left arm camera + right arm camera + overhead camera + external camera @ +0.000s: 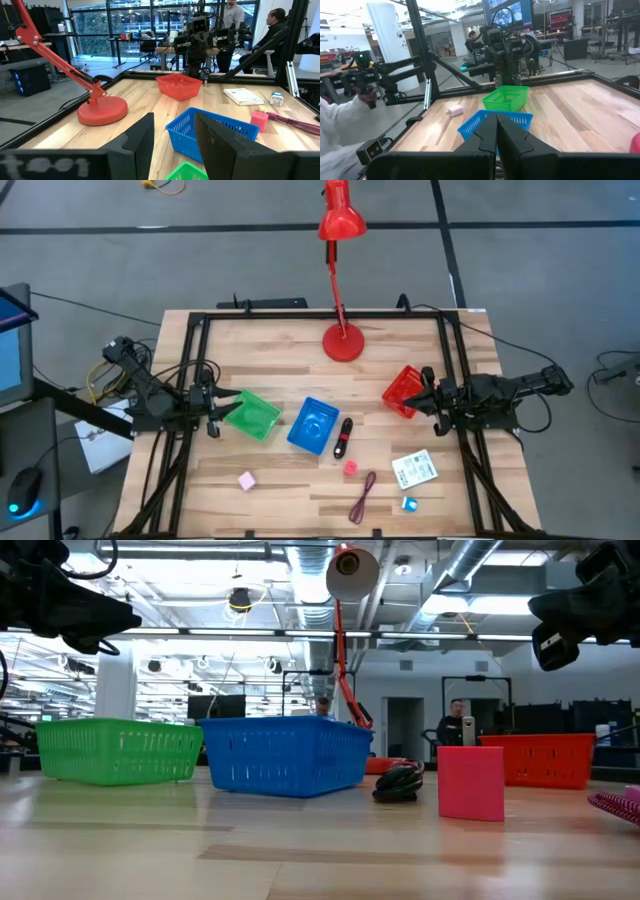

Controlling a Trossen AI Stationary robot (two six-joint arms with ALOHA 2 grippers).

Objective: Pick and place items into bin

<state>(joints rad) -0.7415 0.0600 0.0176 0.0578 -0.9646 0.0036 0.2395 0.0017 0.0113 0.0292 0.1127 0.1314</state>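
Observation:
Both arms hover and hold nothing. My left gripper point(215, 416) is open beside the green bin point(251, 416); its fingers stand apart in the left wrist view point(172, 145). My right gripper point(426, 394) is shut point(496, 134), next to the red bin point(404, 392). On the table lie the pink cube point(246, 480), the red cube point(350, 468), the bundled black cable with a red tie point(343, 438), the dark red looped cord point(363, 498), the white packet point(414, 470) and the tiny blue-white piece point(409, 503). The blue bin point(315, 426) stands in the middle.
The red desk lamp's base point(343, 342) stands near the far edge, its head reaching beyond the table. A black frame point(192, 370) borders the tabletop. Bare wood lies between the bins and the lamp. People show in the room behind point(272, 25), and a white sleeve point(340, 130).

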